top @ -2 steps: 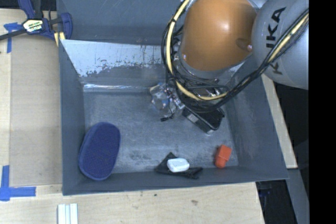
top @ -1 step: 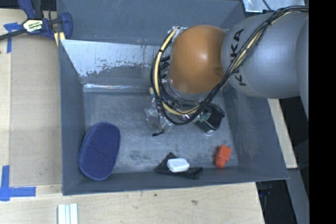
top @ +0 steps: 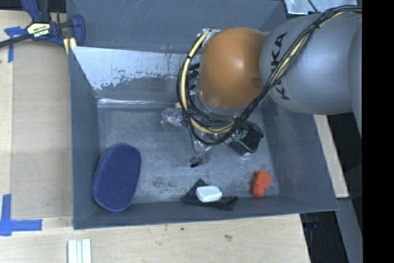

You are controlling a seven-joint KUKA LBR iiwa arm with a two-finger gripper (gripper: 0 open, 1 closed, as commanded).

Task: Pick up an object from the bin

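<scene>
In the camera view, a grey metal bin (top: 83, 132) with sloped walls is seen from above. The grey robot arm (top: 314, 64) is reached into it from the right. The wrist is hidden under an orange dome-shaped cover (top: 231, 68), and black and yellow cables (top: 184, 80) are looped around this cover.

Below the cover the jaws are pointed down over a bare part of the bin floor, near its middle. Whether the jaws are released or clenched cannot be told, because they are small and partly lost against the cables.

Two things are nearest to the jaws. A crumpled clear film-like piece (top: 171, 117) is seen just up and left of them, close to the far wall. A small white rounded plastic piece (top: 209, 194) is laid on a flat black strip-like thing (top: 228, 201) just below them, at the near wall.

A small orange block-shaped plastic piece (top: 261, 183) is placed to the right of the white piece, apart from it. A blue oval fabric pad (top: 117, 175) is laid in the near left corner, well apart from the jaws.
</scene>
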